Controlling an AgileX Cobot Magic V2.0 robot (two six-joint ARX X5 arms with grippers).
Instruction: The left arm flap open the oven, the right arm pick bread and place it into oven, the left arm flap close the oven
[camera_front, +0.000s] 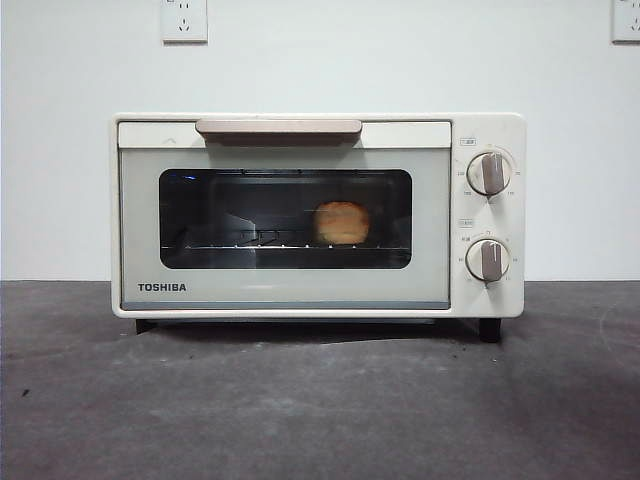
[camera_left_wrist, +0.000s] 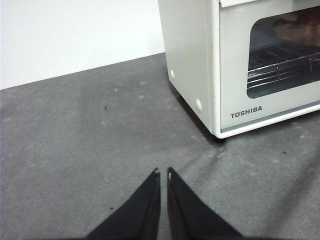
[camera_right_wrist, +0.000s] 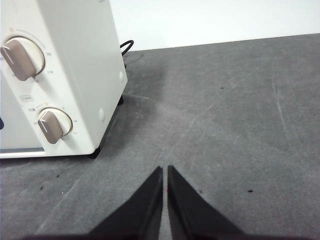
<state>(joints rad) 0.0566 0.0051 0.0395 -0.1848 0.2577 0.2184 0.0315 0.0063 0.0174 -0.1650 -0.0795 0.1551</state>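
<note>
The cream-white TOSHIBA oven (camera_front: 300, 215) stands in the middle of the dark table with its door shut and the beige bar handle (camera_front: 278, 127) at the top. The golden-orange bread (camera_front: 342, 223) lies inside on the wire rack, seen through the glass window. My left gripper (camera_left_wrist: 163, 173) is shut and empty, low over the table off the oven's (camera_left_wrist: 200, 65) left front corner. My right gripper (camera_right_wrist: 164, 169) is shut and empty, off the oven's (camera_right_wrist: 75, 75) right side by the two knobs. Neither arm shows in the front view.
The grey mat (camera_front: 320, 400) spreads in front of and beside the oven. A black power cord (camera_right_wrist: 126, 47) runs behind the oven's right side. A white wall with two sockets (camera_front: 184, 20) stands close behind.
</note>
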